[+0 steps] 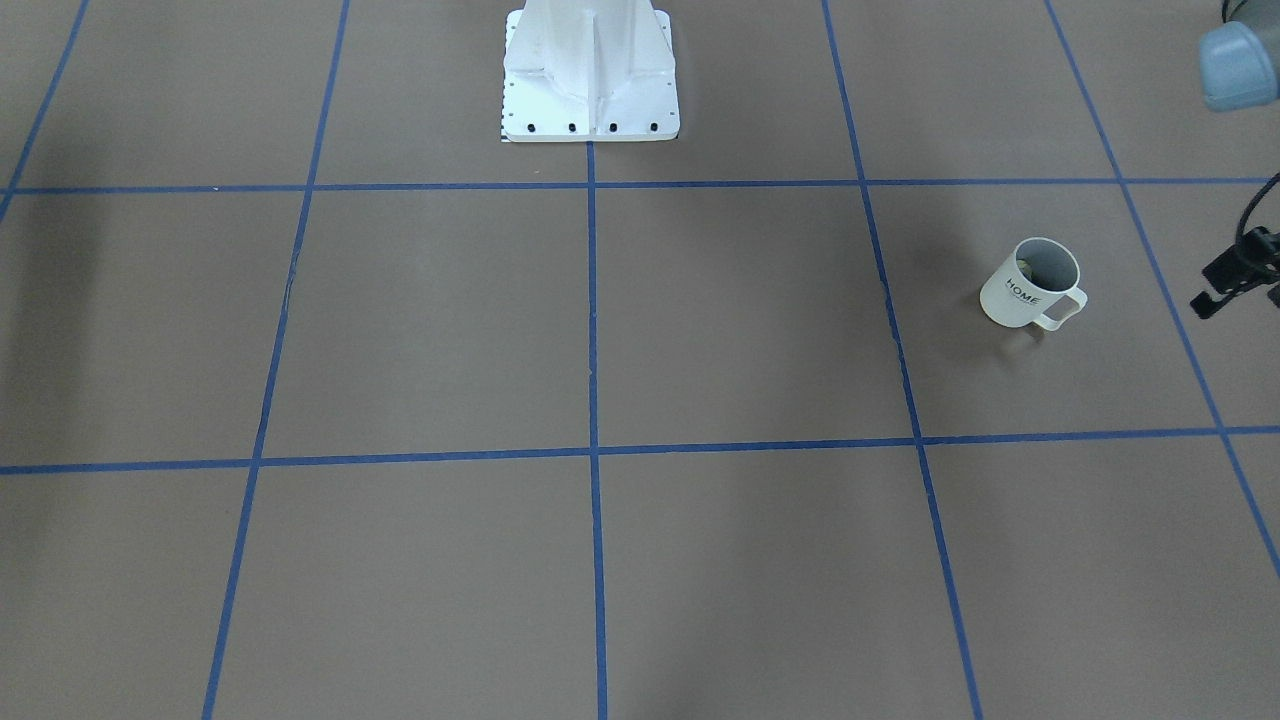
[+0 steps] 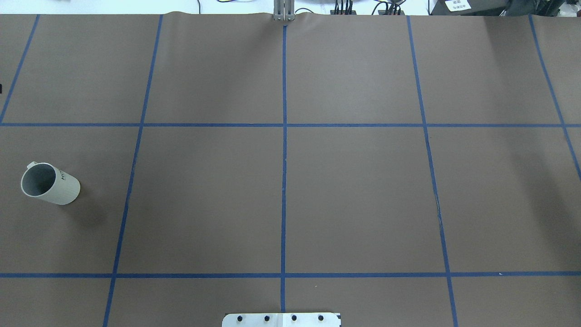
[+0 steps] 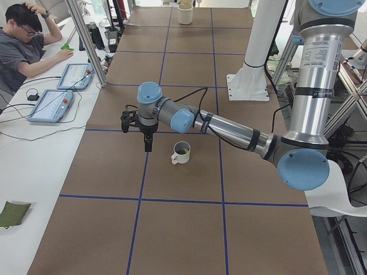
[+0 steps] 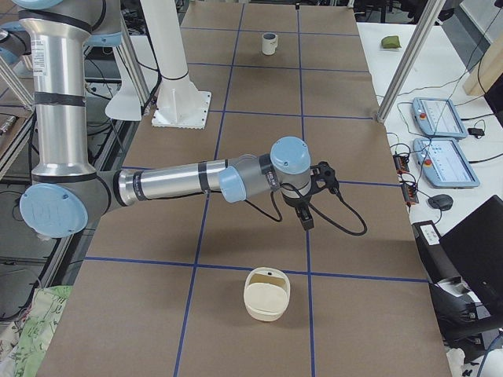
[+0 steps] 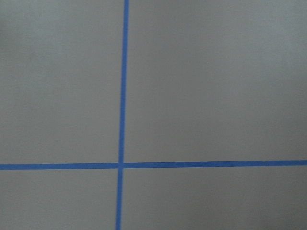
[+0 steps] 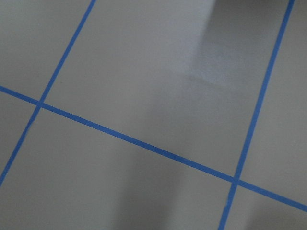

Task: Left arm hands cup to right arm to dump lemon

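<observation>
Left arm jaws: hang above surface, nothing held; how far open, cannot tell. Cup upright just beside them, robot-ward and lower, not touching; lemon inside. Right arm jaws: well apart from cup, nothing held, opening unreadable. Judged step: left approach, pickup not yet done. Next: bring jaws onto rim or handle, descend, close, lift cup level.
</observation>
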Action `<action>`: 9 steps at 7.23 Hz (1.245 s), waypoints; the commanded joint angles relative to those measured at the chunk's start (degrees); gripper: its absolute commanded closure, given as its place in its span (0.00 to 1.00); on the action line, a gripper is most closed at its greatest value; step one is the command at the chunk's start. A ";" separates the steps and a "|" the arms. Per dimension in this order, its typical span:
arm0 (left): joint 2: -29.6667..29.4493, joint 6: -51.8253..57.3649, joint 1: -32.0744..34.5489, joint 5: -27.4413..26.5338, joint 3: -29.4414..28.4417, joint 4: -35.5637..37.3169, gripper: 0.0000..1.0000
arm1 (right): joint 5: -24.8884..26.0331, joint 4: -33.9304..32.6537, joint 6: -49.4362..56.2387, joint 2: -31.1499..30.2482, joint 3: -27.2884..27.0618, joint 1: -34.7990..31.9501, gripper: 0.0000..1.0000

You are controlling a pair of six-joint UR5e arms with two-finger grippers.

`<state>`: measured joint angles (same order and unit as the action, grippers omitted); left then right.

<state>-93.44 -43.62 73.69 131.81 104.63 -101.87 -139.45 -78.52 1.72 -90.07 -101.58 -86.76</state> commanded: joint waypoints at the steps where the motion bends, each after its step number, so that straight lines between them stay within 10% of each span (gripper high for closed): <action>1: 6.48 -11.47 -5.64 -0.15 1.88 -5.51 0.00 | 0.06 0.74 -11.91 5.49 -0.20 6.05 0.00; 9: 14.96 -22.65 -16.73 -4.01 1.45 -15.11 0.14 | 0.06 0.83 -18.25 8.51 -2.31 10.39 0.00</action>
<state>-78.47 -66.21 57.76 127.81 106.24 -116.96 -139.39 -77.71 -16.54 -81.61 -103.83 -76.45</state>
